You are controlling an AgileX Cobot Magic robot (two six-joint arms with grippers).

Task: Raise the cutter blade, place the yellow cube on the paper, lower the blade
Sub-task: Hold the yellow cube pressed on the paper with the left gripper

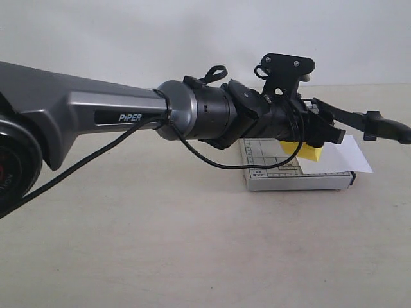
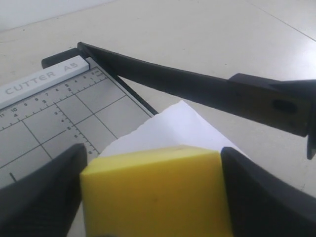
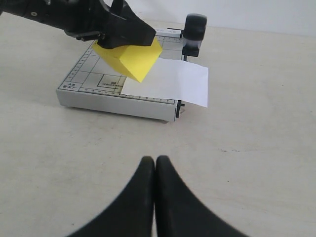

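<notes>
1. The bright yellow smooth-faced cube (image 2: 158, 202) hung tilted between the left fingers (image 2: 256, 197), which pressed on two opposite faces, spread as wide as the cube.
2. It hovered over the thin white sheet of paper (image 3: 182, 84), which lay on the grey gridded trimmer board (image 3: 94, 81) and overhung its cutting edge. Whether the cube's lowest corner touched the sheet could not be told.
3. The long black cutter blade (image 2: 187, 84) stood raised, clear of the sheet.
4. The right fingers (image 3: 133, 197) were pressed together, empty, above the pale bench (image 3: 247, 173) in front of the board.
5. The cube looked light and perhaps foam-soft, so the flat-face hold suited it. It needed a gentle, level release, since the loose sheet would likely slide.
6. The blade looked stiff and was best taken by its thick rounded handle (image 1: 390, 129).
</notes>
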